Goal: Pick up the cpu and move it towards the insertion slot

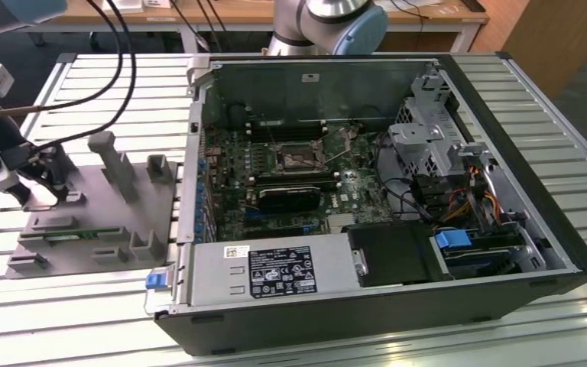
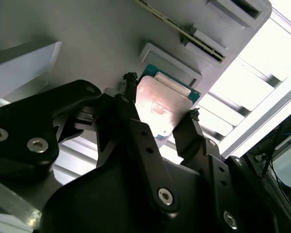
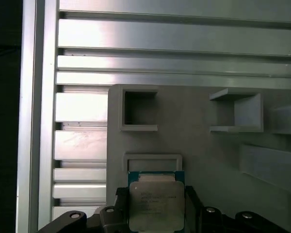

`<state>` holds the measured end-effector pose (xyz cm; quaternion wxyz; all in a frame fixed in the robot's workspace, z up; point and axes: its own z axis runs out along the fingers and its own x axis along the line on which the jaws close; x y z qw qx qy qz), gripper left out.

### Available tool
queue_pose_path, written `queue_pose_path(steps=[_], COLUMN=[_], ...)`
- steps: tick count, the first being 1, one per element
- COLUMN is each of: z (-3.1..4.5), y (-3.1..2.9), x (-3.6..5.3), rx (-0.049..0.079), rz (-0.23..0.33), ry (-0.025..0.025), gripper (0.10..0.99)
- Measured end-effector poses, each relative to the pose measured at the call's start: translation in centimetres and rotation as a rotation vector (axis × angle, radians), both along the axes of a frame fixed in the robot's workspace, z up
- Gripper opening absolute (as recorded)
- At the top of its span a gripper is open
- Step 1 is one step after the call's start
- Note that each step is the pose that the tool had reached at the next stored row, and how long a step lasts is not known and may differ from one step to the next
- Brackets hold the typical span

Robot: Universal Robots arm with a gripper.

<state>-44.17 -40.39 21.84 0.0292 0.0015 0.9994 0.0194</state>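
The gripper (image 2: 161,96) is clamped on the cpu (image 3: 156,206) by two opposite edges, just above the grey fixture plate (image 3: 208,155). The cpu's metal lid faces both wrist cameras; it is near-square, with no clear long axis. The exterior view adds the insertion slot (image 1: 299,159), well apart from the gripper.

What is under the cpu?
The grey plate beneath the cpu, its low square frame poking out past one edge. Whether the cpu rests on it or is lifted is hidden.

Gripper (image 1: 49,183) low at the exterior view's left, pointing down, fingers (image 2: 196,141) clamped on cpu (image 2: 160,104) edges
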Motion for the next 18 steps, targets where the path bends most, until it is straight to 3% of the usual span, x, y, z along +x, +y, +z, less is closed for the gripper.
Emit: queue_pose_path(steps=[18], z=[5.43], y=[0.00], x=[0.00], rx=[0.000], rz=[0.000], ry=[0.0000], gripper=[0.541])
